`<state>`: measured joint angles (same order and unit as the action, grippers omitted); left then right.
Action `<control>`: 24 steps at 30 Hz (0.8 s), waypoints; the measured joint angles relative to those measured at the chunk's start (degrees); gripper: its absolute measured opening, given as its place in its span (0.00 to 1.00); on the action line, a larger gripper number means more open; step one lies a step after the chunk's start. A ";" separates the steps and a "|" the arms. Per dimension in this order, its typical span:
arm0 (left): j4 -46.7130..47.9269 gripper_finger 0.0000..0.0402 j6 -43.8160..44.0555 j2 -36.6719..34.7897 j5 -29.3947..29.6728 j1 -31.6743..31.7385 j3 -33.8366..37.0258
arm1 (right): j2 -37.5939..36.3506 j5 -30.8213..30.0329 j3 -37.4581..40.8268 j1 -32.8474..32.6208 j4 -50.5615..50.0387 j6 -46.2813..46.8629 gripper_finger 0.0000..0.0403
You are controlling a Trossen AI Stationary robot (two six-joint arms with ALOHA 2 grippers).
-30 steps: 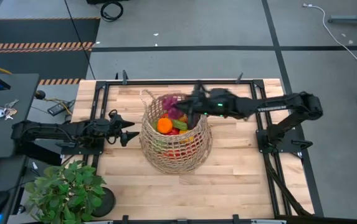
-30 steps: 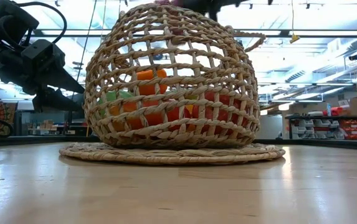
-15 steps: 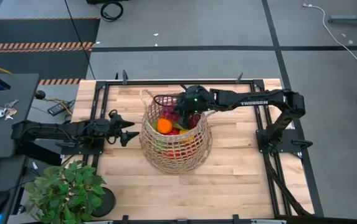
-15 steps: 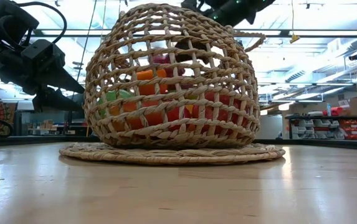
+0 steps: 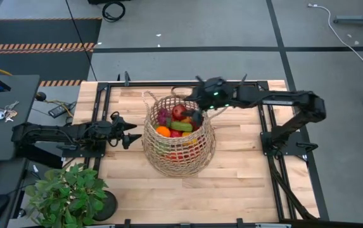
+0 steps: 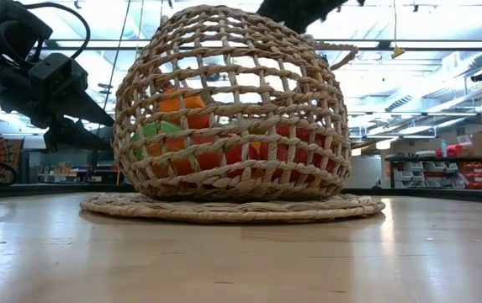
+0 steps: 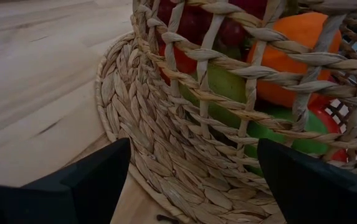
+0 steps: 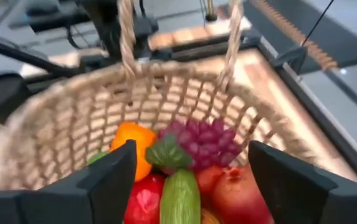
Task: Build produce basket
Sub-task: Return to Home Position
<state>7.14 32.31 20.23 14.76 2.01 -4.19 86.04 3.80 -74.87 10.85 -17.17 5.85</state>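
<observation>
Lifting the right pincer (image 5: pixel 200 101) straight up before swinging it home looks like the safest way to do this step. It hovers over the far rim of the basket (image 5: pixel 176 161) with its fingers apart and nothing between them. The right wrist view shows a thin loop handle (image 8: pixel 126 37) standing close ahead of it, so a sideways sweep at this height could snag the loop and drag or tip the load.

The basket stands mid-worktop (image 5: pixel 244 183) on a round woven mat (image 7: pixel 122 124). The produce is heaped inside: purple grapes (image 8: pixel 203 140), an orange (image 8: pixel 134 152), a cucumber (image 8: pixel 179 196) and a red apple (image 5: pixel 179 113) near the top. Nothing is left lying outside it, so filling appears done.

The left pincer (image 5: pixel 132 136) waits just beside the basket's left wall, low over the mat's edge, fingers spread wide and empty. If it retreats too, it should draw straight back from the wicker rather than rise along it, keeping the fingertips clear of the open weave
</observation>
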 joint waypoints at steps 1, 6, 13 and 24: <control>0.00 0.89 -0.01 -0.02 0.00 0.00 0.00 | -1.70 -0.11 0.00 0.01 -0.60 -0.02 0.78; 0.00 0.89 0.01 0.00 0.00 -0.01 0.00 | -10.62 -0.27 0.00 -1.48 -3.97 0.00 0.80; 0.00 0.89 0.00 0.00 0.01 0.00 0.00 | -24.30 -9.45 4.15 -7.41 -6.53 0.02 0.72; 0.00 0.89 0.00 0.00 0.00 -0.01 0.00 | -46.01 -14.48 27.49 -16.98 7.47 9.60 0.60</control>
<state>7.14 32.31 20.23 14.77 2.00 -4.19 40.03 -10.68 -47.38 -6.13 -9.71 15.44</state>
